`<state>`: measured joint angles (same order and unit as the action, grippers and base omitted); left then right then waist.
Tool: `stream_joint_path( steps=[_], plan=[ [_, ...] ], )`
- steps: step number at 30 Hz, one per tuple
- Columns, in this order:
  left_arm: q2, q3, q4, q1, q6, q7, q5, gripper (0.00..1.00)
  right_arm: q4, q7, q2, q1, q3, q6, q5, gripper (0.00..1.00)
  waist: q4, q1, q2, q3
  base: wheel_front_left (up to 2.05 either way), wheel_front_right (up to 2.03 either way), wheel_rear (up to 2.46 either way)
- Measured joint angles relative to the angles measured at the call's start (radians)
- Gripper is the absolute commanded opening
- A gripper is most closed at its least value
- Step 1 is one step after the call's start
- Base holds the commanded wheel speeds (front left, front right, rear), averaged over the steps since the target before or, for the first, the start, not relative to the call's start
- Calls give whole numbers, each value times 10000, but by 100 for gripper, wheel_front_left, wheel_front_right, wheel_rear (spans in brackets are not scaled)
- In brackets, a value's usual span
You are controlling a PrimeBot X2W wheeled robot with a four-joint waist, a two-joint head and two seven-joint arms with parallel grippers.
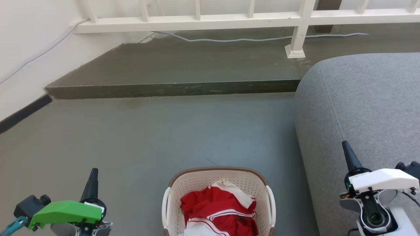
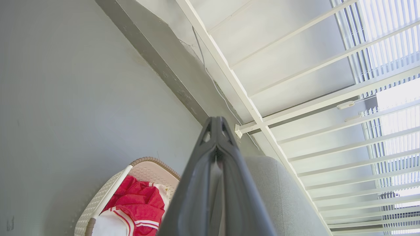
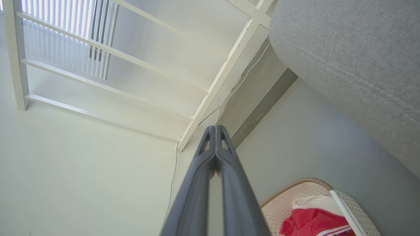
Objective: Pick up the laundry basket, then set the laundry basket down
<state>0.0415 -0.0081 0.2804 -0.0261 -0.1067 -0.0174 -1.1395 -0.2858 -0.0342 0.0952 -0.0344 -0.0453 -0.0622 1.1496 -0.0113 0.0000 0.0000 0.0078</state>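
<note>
Clenched and empty, left tool [image 1: 93, 181] and right tool [image 1: 349, 154]; laundry basket [image 1: 196, 183] looks stiff, light; take its side handles [image 1: 271, 202].

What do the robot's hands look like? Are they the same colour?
Not quite. Both have long dark fingers tapering to a point. The left gripper wears a bright green cover with a teal plug beside it; the right gripper wears a white cover, a tiny green light and a thin black cable.
</note>
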Motion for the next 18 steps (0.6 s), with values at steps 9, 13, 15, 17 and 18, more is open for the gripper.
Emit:
stream_joint_path(
  steps=[9, 13, 15, 17, 18],
  plan=[
    [-4, 157, 0, -87, -6, 272, -1041, 0, 0, 295, -54, -50, 376, -113, 1037, 0, 26, 0, 0, -12, 0, 0, 0],
    [-4, 291, -6, -170, -33, 407, -1534, 0, -2, 430, -119, -87, 514, -171, 1521, 0, 38, 0, 0, -18, 0, 0, 0],
    [-4, 359, -6, -170, -33, 477, -1741, 0, -2, 491, -171, -117, 617, -213, 1743, 0, 44, 0, 0, -21, 0, 0, 0],
    [-6, 391, -6, -170, -35, 573, -1973, 0, -2, 546, -205, -161, 704, -253, 2008, 0, 50, 0, 0, -23, 0, 0, 0],
    [-6, 403, -6, -170, -52, 612, -2115, 0, -2, 591, -219, -179, 740, -257, 2113, 0, 53, 0, 0, -24, 0, 0, 0]
  ],
)
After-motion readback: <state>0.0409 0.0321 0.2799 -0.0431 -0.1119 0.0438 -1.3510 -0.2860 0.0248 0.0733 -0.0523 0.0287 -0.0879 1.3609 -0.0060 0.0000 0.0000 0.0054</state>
